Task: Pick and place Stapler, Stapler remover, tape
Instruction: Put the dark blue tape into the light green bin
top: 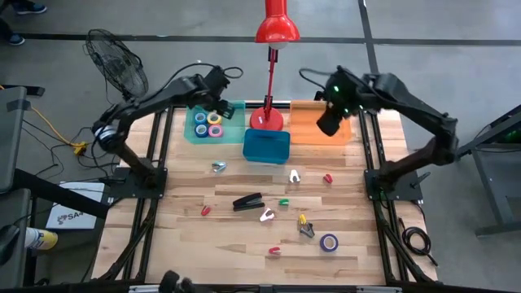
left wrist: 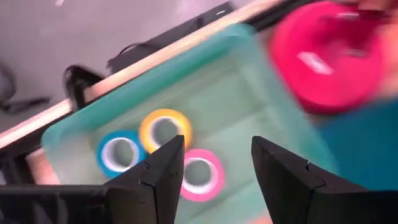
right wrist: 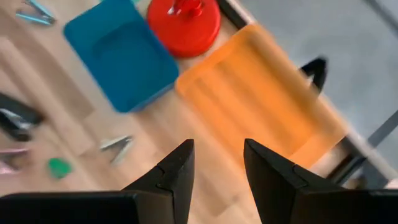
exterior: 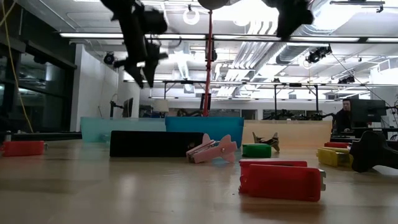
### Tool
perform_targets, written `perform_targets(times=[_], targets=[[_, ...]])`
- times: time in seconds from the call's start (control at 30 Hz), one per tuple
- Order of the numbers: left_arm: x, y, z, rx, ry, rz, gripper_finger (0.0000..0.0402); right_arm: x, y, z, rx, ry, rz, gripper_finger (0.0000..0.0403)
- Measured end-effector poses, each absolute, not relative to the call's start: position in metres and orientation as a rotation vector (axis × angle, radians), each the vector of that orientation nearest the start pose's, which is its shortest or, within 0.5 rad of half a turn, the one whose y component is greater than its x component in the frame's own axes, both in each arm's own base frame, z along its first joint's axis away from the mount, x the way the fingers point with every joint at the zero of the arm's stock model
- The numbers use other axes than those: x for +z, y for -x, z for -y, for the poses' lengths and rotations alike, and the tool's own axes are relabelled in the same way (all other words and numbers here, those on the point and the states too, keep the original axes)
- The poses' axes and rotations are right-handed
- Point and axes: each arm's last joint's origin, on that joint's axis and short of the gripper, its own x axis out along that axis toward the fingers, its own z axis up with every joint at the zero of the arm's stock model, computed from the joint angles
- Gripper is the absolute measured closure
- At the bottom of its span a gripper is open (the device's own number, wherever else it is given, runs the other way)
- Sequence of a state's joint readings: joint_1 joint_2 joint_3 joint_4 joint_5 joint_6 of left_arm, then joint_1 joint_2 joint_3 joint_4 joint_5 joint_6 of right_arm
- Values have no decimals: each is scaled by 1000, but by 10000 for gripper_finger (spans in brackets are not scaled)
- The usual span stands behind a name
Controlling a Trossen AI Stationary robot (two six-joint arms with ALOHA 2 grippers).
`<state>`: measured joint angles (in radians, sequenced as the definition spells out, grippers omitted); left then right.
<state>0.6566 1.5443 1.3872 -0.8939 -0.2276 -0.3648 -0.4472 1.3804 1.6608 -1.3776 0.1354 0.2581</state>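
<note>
The tape rolls (top: 207, 124), glossy little rings in blue, pink and yellow, lie clustered in the pale teal tray (top: 232, 130), a translucent plastic box just left of the red lamp base (top: 267, 120). One more roll, a purple ring (top: 329, 242), sits alone on the boards well in front of the lamp base and to its right. The black stapler (top: 248, 201), long and wedge-shaped, lies in front of the lamp base near the table's middle. Small clawed staple removers in white (top: 294, 175), pink (top: 267, 215), red (top: 327, 178) and yellow (top: 302, 220) are scattered around it.

The left gripper (left wrist: 214, 165) hangs above the teal tray, its dark fingers standing apart with nothing between them; the pink roll shows below the gap. The right gripper (right wrist: 217, 165) hovers over the ridged orange tray (top: 313, 129), just right of the lamp base, fingers parted and holding nothing.

A deep blue bin (top: 266, 145) stands directly in front of the lamp base. The table (top: 187, 244) is pale butcher-block wood in a black frame. A white label (top: 72, 216) on the floor left of the table carries print too small to read.
</note>
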Motion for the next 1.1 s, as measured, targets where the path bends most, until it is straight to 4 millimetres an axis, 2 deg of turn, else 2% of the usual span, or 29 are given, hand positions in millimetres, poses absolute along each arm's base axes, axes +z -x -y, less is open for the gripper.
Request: perform_targets(times=[0.2,0.43,0.57,0.8,1.1], targets=[[340,-250,-137,845,423,-808,220,369,-197,51,-687,-625,-988,272],[366,-245,-76,691,333,-730,220,321,-195,-14,-686,-904,-1003,272],[372,-242,-44,645,308,-719,220,292,-192,-48,-698,-1001,-1057,272],[369,-239,2,573,266,-758,220,250,-181,-99,-756,-1210,-1122,272],[369,-234,40,518,256,-730,220,212,-178,-149,-854,-1274,-1283,272]])
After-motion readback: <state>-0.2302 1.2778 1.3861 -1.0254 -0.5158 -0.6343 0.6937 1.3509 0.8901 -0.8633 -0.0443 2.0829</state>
